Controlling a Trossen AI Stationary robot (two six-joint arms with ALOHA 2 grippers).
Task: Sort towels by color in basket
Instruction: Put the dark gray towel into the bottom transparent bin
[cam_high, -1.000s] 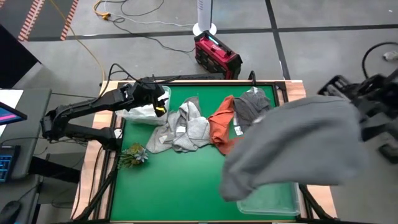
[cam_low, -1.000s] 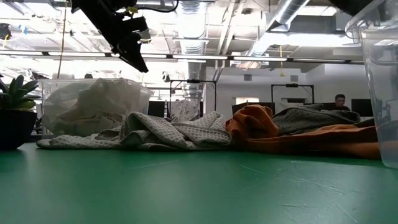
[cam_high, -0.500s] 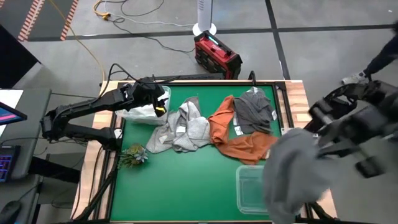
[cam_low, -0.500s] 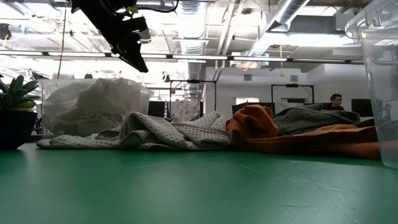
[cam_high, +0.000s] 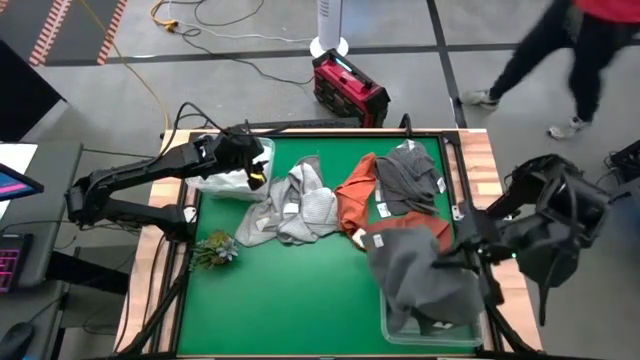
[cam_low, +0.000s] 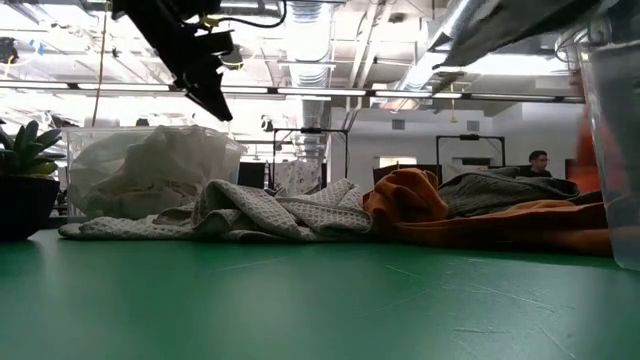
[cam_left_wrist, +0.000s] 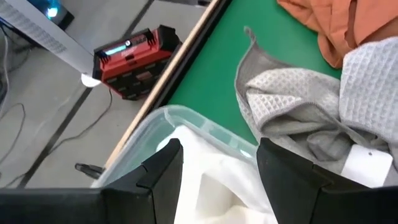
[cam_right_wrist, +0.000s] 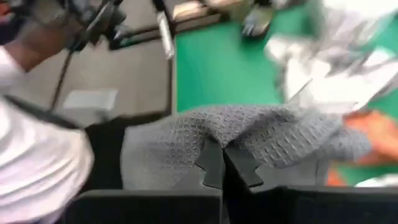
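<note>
High view: right gripper (cam_high: 470, 262) is over the table's near right part, arm folded low and reaching inward, fingers pinched tight on a dark grey towel (cam_high: 420, 275). Towel drapes over the clear bin (cam_high: 400, 330) at the near right, partly covering its far end. Right wrist view confirms: waffle-weave grey cloth bunched at the clamped fingertips (cam_right_wrist: 221, 165). Mid-table: rust orange towel (cam_high: 385, 225), another dark grey towel (cam_high: 408, 175) at the far right, light grey and checked towels (cam_high: 295, 205) heaped left of centre. Plant sprig (cam_high: 213, 248) near the left edge. Far left: left gripper (cam_high: 255, 165) hovers over the clear bin holding the white towel (cam_high: 222, 182), arm stretched in from the left, fingers spread, holding nothing. Person walking beyond the table, far right.
</note>
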